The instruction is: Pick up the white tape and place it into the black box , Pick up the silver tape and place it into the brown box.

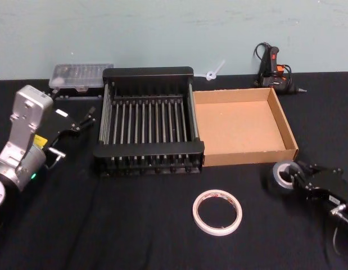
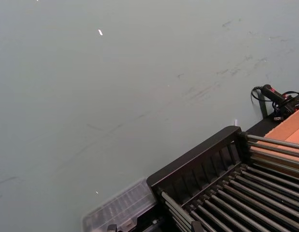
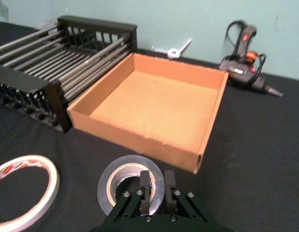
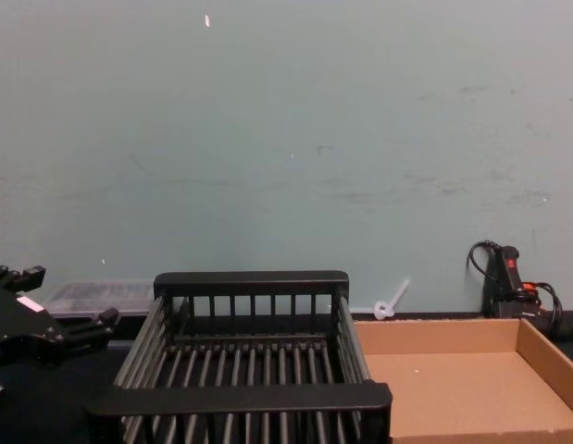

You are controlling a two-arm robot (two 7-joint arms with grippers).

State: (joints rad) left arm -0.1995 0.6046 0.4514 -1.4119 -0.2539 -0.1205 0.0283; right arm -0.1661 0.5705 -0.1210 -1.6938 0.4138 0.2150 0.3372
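Right gripper (image 3: 156, 186) sits low at the near right of the table, its two fingers pinching the wall of the silver tape (image 3: 121, 180), one finger inside the pale centre and one outside the grey band, as the right wrist view shows. The roll is held tilted above the black cloth, just near of the brown box (image 1: 241, 126), close to its near right corner; so the coming move is judged to be a short carry away from the robot, over the low near wall. The white tape (image 1: 217, 211) lies flat near the middle, left of the silver roll and near of the gap between the black box (image 1: 148, 121) and the cardboard one. The left gripper (image 1: 78, 121) hangs idle beside the black box's left rim, fingers spread, and is the farther arm from both rolls.
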